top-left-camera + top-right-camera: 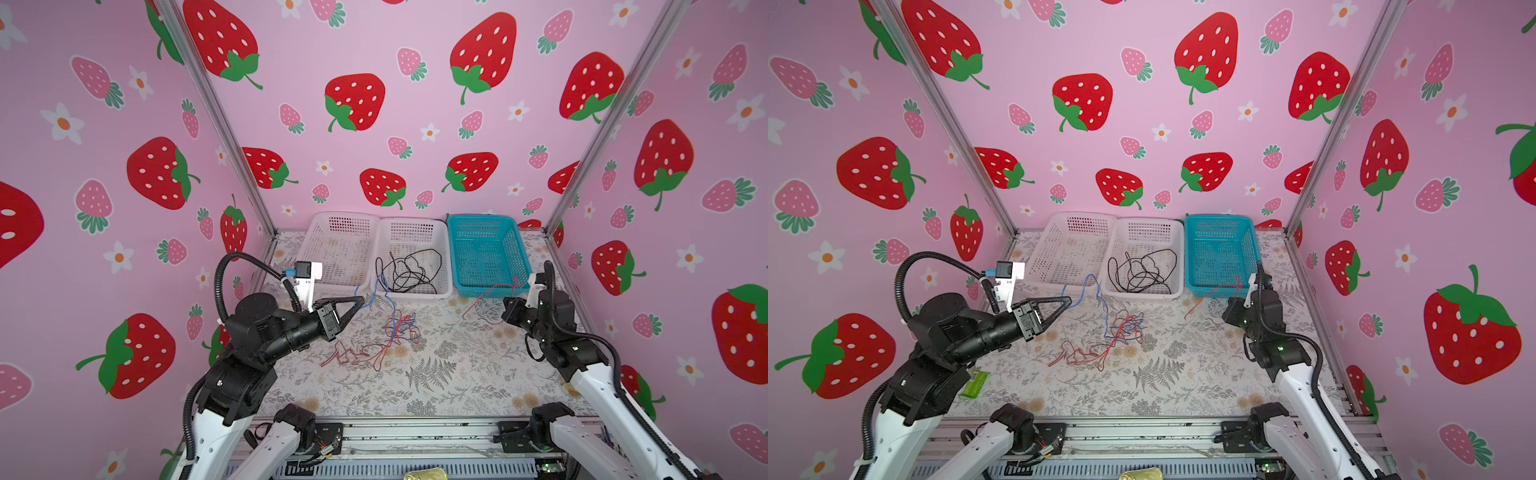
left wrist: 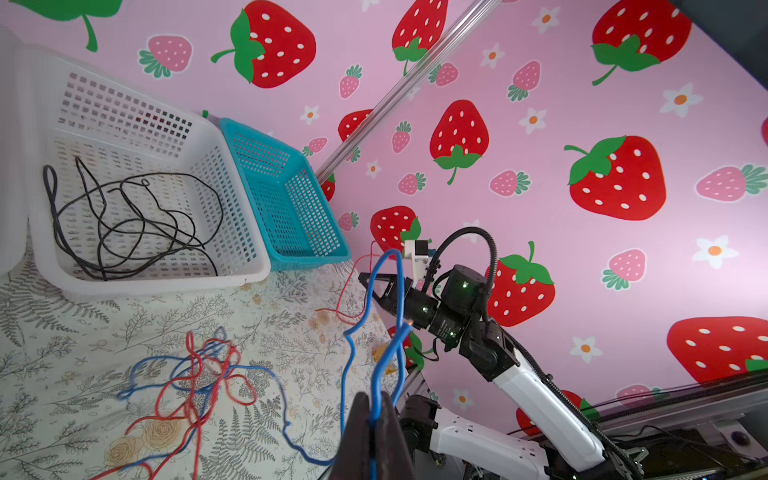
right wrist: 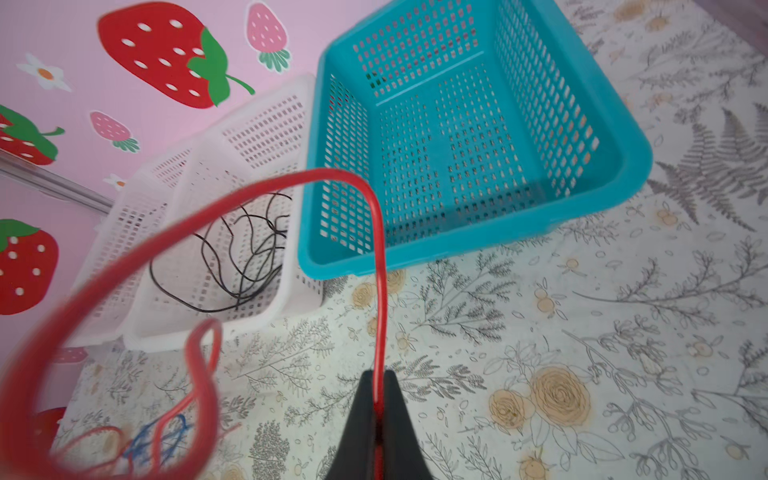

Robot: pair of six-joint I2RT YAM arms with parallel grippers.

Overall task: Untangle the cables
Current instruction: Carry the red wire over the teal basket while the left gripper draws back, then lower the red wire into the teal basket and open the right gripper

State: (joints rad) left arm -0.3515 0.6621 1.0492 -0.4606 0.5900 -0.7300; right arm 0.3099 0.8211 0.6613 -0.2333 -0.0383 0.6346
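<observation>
My left pincer [image 1: 360,300] is clamped on the blue cable [image 1: 381,286] above the surface [image 1: 457,374]. That cable trails down into the red-and-blue tangle [image 1: 399,330] lying mid-surface. My right pincer [image 3: 377,401] is closed on a red cable [image 3: 376,249] just in front of the teal basket [image 1: 490,217], and that strand looks clear of the tangle. The black cable [image 1: 409,270] lies in the middle white basket [image 1: 411,235]. I judge I'm mid-separation. Next I should carry the red strand over the teal rim and release it, then draw the blue gently free, watching for snags.
</observation>
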